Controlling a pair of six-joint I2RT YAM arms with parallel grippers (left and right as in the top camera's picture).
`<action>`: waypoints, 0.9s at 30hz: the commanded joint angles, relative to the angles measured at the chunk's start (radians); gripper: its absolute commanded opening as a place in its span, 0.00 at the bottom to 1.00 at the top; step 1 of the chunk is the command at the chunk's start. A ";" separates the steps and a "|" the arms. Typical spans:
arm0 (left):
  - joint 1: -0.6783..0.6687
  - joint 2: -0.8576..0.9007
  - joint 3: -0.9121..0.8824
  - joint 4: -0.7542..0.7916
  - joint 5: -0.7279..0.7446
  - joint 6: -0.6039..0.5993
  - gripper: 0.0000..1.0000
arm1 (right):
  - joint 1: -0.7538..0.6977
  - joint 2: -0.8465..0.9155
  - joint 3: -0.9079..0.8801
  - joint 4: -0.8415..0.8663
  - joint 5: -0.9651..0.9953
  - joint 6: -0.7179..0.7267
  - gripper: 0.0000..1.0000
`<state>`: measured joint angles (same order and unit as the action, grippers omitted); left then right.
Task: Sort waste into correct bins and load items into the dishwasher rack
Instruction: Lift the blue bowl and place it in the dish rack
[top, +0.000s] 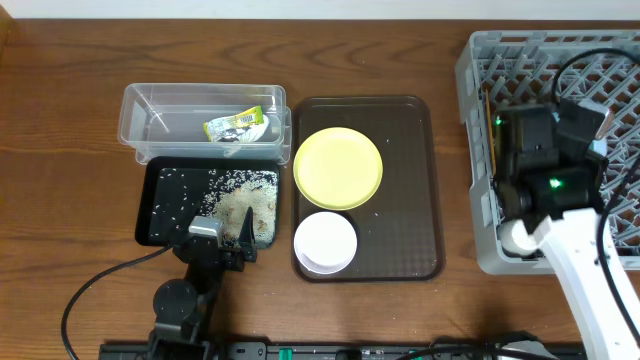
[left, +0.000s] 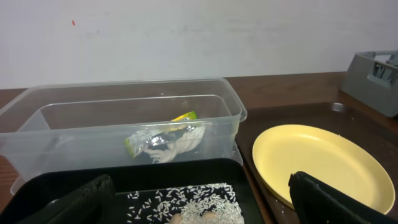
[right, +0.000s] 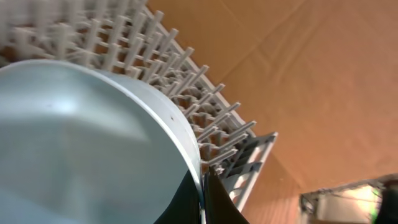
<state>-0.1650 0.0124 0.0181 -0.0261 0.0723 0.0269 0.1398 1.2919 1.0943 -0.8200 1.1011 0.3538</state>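
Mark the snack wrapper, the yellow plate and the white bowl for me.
snack wrapper (top: 236, 127): overhead view, middle of its crinkled surface.
yellow plate (top: 338, 167): overhead view, centre of its face.
white bowl (top: 325, 242): overhead view, centre of the bowl.

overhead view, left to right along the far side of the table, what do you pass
clear tub → yellow plate → rack
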 joint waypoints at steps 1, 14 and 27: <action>0.005 -0.001 -0.014 -0.037 0.014 0.006 0.91 | -0.058 0.039 0.002 0.008 0.063 -0.021 0.01; 0.005 -0.001 -0.014 -0.037 0.014 0.006 0.91 | -0.106 0.230 0.002 0.021 0.005 -0.022 0.01; 0.005 -0.001 -0.014 -0.037 0.014 0.006 0.91 | 0.058 0.296 0.002 -0.076 -0.036 -0.032 0.01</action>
<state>-0.1650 0.0124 0.0181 -0.0261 0.0723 0.0269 0.1692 1.5696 1.0966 -0.8650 1.1069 0.3248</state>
